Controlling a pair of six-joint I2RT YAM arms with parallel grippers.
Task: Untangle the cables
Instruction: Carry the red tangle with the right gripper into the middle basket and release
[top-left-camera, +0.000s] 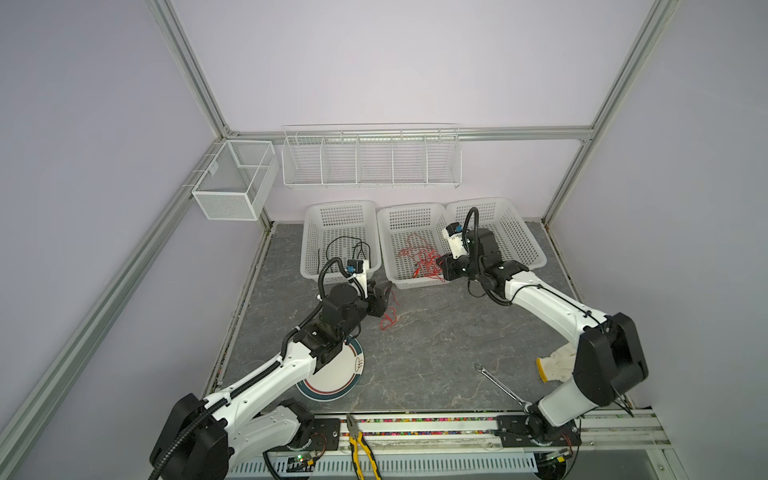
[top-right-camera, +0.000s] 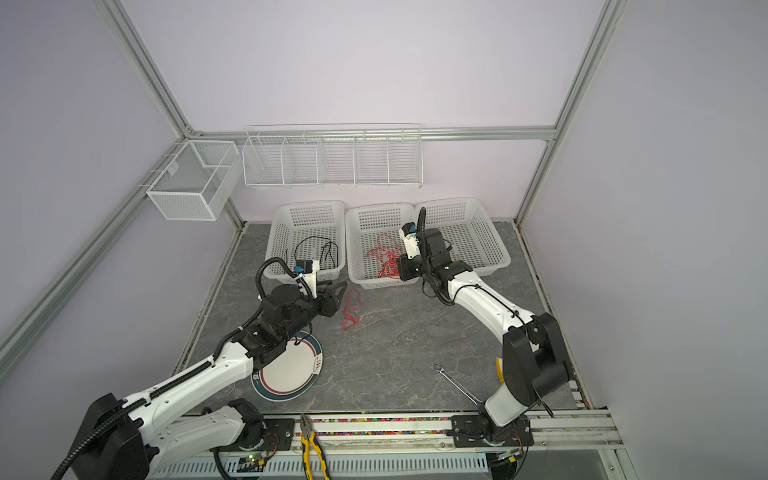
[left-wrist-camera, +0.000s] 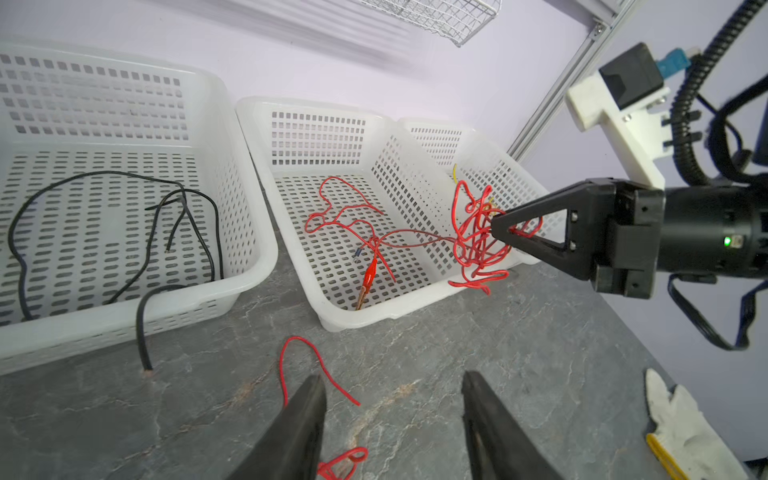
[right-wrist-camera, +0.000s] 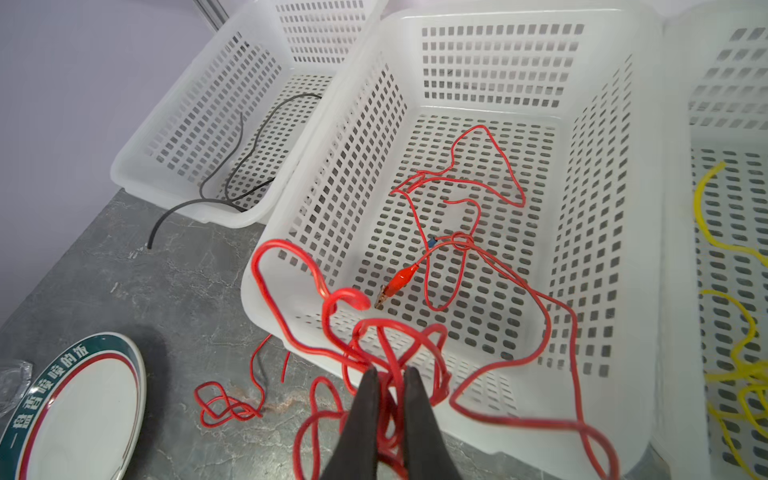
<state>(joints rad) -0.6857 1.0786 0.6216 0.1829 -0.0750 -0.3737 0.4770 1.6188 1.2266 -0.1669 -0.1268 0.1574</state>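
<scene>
Right claw (right-wrist-camera: 390, 374), over the middle basket's (right-wrist-camera: 498, 16) front rim, clenches the red tangle of cables (right-wrist-camera: 386, 349). Left claw (left-wrist-camera: 392, 378) gapes empty above a loose red strand (left-wrist-camera: 300, 339) on the table (left-wrist-camera: 498, 353). Separating the reds looks to be in hand. Next comes a gentle lift, without snagging the clip (right-wrist-camera: 401, 276).

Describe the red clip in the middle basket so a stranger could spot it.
Of three white baskets along the back wall, take the middle basket. On its floor near the front lies the red clip: stubby, metal-tipped, thicker than the red cables around it.
</scene>
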